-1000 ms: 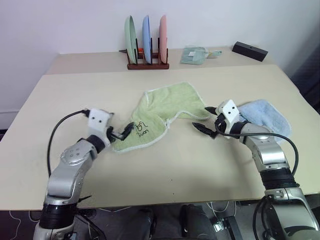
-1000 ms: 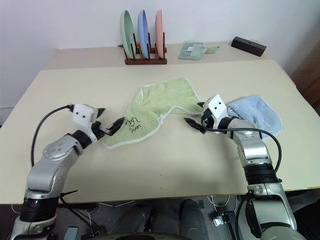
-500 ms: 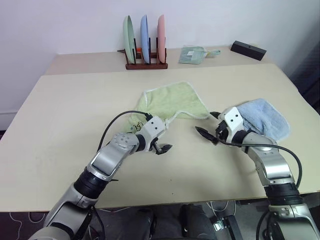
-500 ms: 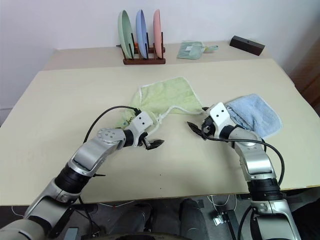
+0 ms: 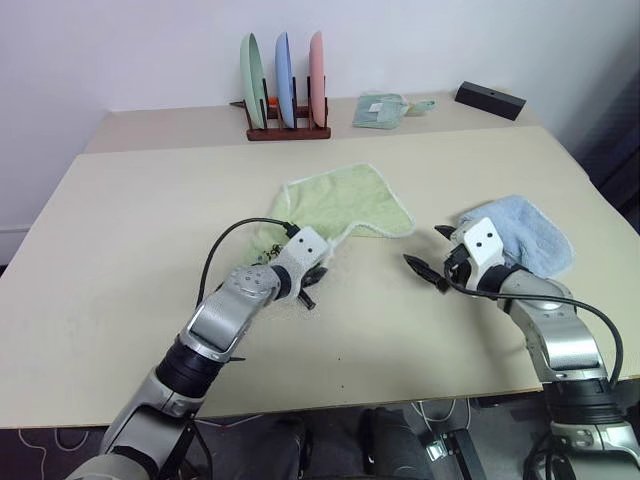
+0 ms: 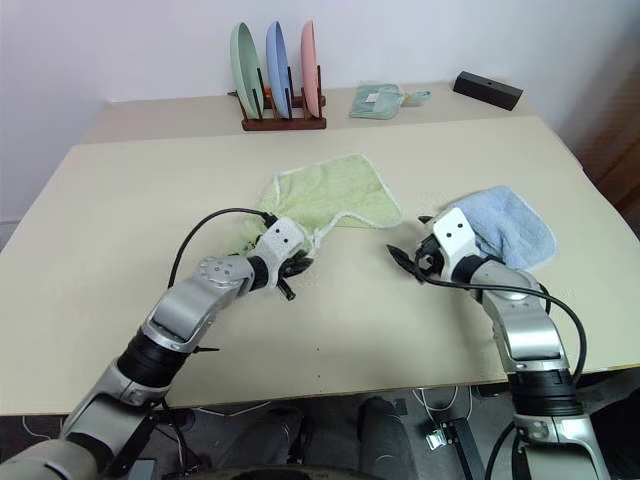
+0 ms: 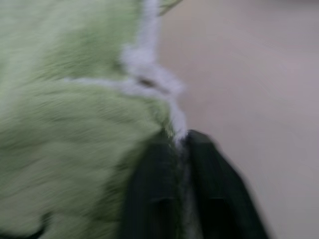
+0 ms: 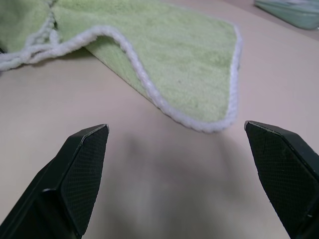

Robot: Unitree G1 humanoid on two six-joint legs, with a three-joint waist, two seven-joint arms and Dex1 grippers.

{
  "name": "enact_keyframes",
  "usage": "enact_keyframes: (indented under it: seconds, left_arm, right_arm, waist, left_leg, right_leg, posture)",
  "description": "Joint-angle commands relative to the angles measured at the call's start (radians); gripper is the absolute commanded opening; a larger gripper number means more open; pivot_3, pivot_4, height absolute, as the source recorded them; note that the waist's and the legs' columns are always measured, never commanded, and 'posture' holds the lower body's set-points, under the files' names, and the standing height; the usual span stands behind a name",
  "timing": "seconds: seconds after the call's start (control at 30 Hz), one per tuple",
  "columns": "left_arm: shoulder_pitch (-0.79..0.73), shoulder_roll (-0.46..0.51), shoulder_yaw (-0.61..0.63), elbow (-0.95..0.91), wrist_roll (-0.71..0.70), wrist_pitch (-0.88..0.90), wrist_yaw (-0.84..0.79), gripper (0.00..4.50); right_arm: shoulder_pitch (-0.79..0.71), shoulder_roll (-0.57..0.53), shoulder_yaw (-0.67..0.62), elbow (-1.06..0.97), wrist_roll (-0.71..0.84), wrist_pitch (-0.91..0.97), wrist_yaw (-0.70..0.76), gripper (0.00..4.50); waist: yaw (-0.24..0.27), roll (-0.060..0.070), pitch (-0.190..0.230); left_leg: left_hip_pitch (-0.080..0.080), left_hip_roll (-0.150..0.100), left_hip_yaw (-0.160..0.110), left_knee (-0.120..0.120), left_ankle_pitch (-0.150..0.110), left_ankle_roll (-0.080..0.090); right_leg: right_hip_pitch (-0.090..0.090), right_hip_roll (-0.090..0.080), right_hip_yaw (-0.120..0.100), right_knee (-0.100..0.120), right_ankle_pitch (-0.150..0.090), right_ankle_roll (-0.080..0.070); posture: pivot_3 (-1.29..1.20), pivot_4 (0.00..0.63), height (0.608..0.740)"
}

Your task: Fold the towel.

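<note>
Towel (image 5: 345,200) lies just ahead of the wide-open right gripper (image 5: 430,262), near edge pinched in the closed left gripper (image 6: 290,275), so grabbing's done, next probably lift and fold over.

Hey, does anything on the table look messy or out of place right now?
The light green towel lies crumpled, its near part bunched, where the left gripper pinches its white edge. A light blue towel sits rumpled beside the right gripper.
</note>
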Motion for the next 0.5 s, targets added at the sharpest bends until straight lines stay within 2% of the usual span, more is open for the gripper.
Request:
enact_keyframes:
  seconds: [0.03, 0.13, 0.3, 0.37, 0.5]
  left_arm:
    - [0.037, 0.055, 0.04, -0.018, 0.039, -0.004, 0.016, 0.06]
    - [0.1, 0.103, 0.095, -0.114, 0.006, -0.064, -0.019, 0.06]
    - [0.26, 0.195, 0.317, -0.257, -0.099, -0.134, -0.105, 0.06]
    - [0.324, 0.249, 0.387, -0.272, -0.113, -0.165, -0.136, 0.06]
    - [0.425, 0.287, 0.533, -0.286, -0.193, -0.219, -0.201, 0.06]
  right_arm:
    - [-0.017, 0.002, 0.001, -0.031, 0.017, -0.011, 0.012, 4.5]
    - [-0.02, 0.0, 0.006, -0.028, 0.015, -0.015, 0.014, 4.5]
    - [-0.023, -0.002, 0.008, -0.013, 0.013, -0.028, 0.025, 4.5]
    - [-0.024, -0.001, 0.013, -0.004, 0.011, -0.036, 0.033, 4.5]
    - [-0.043, 0.007, 0.023, 0.02, 0.007, -0.055, 0.042, 4.5]
  waist:
    - [0.0, 0.0, 0.0]
    - [-0.001, 0.0, 0.0]
    - [0.001, 0.0, 0.0]
    - [0.002, 0.0, 0.0]
    - [0.004, 0.0, 0.0]
  left_leg:
    - [0.0, 0.0, 0.0, 0.0, 0.0, 0.0]
    - [0.0, 0.0, 0.0, -0.001, 0.0, 0.0]
    - [-0.001, 0.0, 0.001, -0.001, 0.0, 0.0]
    - [-0.001, 0.0, 0.001, -0.001, 0.0, 0.0]
    - [-0.001, 0.0, 0.001, -0.001, 0.0, 0.0]
  right_leg:
    - [0.0, 0.0, 0.0, 0.0, 0.0, 0.0]
    - [0.0, 0.0, 0.0, 0.0, 0.0, 0.0]
    - [-0.002, 0.0, 0.001, -0.001, 0.0, 0.0]
    - [-0.001, 0.0, 0.001, -0.001, 0.0, 0.0]
    - [-0.001, 0.0, 0.001, -0.001, 0.0, 0.0]
  posture:
    - [0.0, 0.15, 0.74]
    - [0.0, 0.15, 0.74]
    - [0.0, 0.15, 0.74]
    - [0.0, 0.15, 0.74]
    - [0.0, 0.15, 0.74]
